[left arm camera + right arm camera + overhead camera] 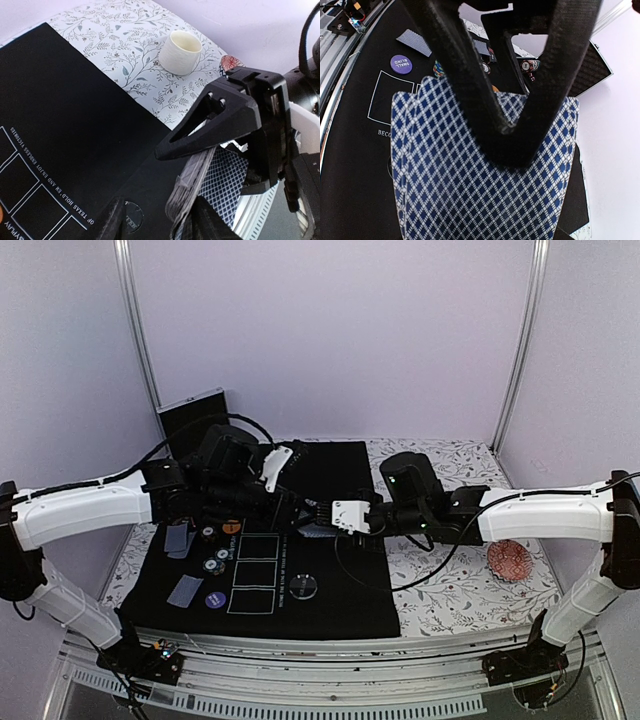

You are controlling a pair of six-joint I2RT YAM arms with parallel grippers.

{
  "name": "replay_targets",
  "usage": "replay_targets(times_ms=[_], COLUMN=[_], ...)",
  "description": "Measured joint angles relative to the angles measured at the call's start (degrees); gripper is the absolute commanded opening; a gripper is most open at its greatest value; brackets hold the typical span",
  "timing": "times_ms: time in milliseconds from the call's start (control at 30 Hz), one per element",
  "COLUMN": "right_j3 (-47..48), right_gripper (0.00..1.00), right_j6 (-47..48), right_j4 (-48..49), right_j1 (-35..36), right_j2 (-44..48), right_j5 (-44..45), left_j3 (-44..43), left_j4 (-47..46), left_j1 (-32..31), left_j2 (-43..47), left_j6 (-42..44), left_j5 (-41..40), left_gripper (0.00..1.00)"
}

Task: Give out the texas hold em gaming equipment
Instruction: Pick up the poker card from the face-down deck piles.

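Note:
My right gripper point(512, 150) is shut on a fanned deck of playing cards point(470, 190) with blue lattice backs, held above the black mat point(330, 600). In the left wrist view the deck's edge point(192, 185) stands between my left gripper's point(160, 220) fingers, close against the right one, with a gap to the left one; those jaws stand open. The two grippers meet over the mat's middle point(305, 512). Two cards point(180, 538) point(186, 590), striped chips point(215, 563), a purple small-blind disc point(215, 600) and a clear disc point(304, 586) lie on the mat.
A cream cup point(181, 51) stands on the leaf-patterned cloth point(125, 40) beyond the mat. A reddish patterned dish point(512, 560) sits at the right. A black case point(195, 418) leans at the back left. White card boxes point(255, 575) are printed on the mat.

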State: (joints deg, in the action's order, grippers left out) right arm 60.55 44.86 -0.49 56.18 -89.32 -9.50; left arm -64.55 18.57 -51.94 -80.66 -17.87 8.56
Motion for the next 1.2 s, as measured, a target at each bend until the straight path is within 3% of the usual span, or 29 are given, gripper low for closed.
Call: replay_targets(times_ms=[567, 900, 1200], right_j3=[0.0, 0.0, 0.0], right_gripper=[0.51, 0.51, 0.51], right_j6=[0.0, 0.0, 0.0], right_j4=[0.0, -0.1, -0.6], right_j1=[0.0, 0.0, 0.0], right_j2=[0.0, 0.0, 0.0], right_j5=[0.0, 0.0, 0.0], left_j3=[0.3, -0.3, 0.0], left_j4=[1.0, 0.3, 0.7], left_j1=[0.6, 0.6, 1.1], left_j2=[3.4, -1.2, 0.1], left_j6=[0.8, 1.7, 2.1], left_j5=[1.9, 1.6, 0.9], left_gripper=[0.62, 0.55, 0.54])
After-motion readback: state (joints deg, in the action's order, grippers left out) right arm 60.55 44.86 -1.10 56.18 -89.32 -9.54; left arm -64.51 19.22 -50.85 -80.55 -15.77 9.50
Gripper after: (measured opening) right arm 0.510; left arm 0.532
